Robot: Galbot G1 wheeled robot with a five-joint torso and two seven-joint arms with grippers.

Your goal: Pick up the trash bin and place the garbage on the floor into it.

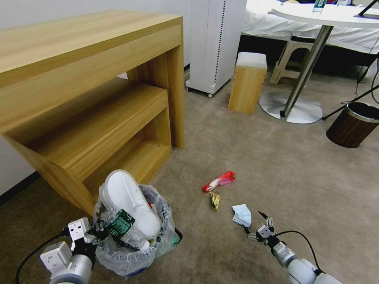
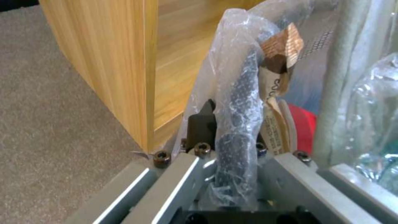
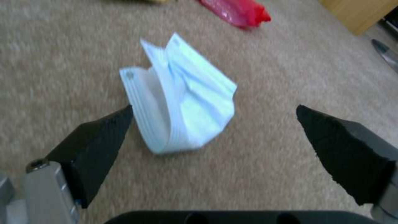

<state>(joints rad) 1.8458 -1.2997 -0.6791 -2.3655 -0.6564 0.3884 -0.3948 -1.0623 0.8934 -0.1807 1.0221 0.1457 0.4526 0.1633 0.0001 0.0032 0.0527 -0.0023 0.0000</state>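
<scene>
- The bag-lined small black trash bin (image 1: 134,244), already stuffed with a white slipper (image 1: 132,203), is gripped at the rim by the left tool (image 2: 232,137).
- A crumpled pale-blue face mask (image 3: 182,102) is bracketed by the wide-open right tool (image 3: 215,137); the red wrapper (image 1: 219,181) and yellow scrap (image 1: 215,200) are left on the beige carpet floor (image 1: 276,165).

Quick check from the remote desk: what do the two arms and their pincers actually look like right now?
Both arms are silvery-grey metal cylinders, each trailed by a black cable. The left pincer sits on a blocky white-grey bracket with dark screws. The right pincer has wedge-shaped black textured fingers on grey metal mounts, with a black base.
</scene>
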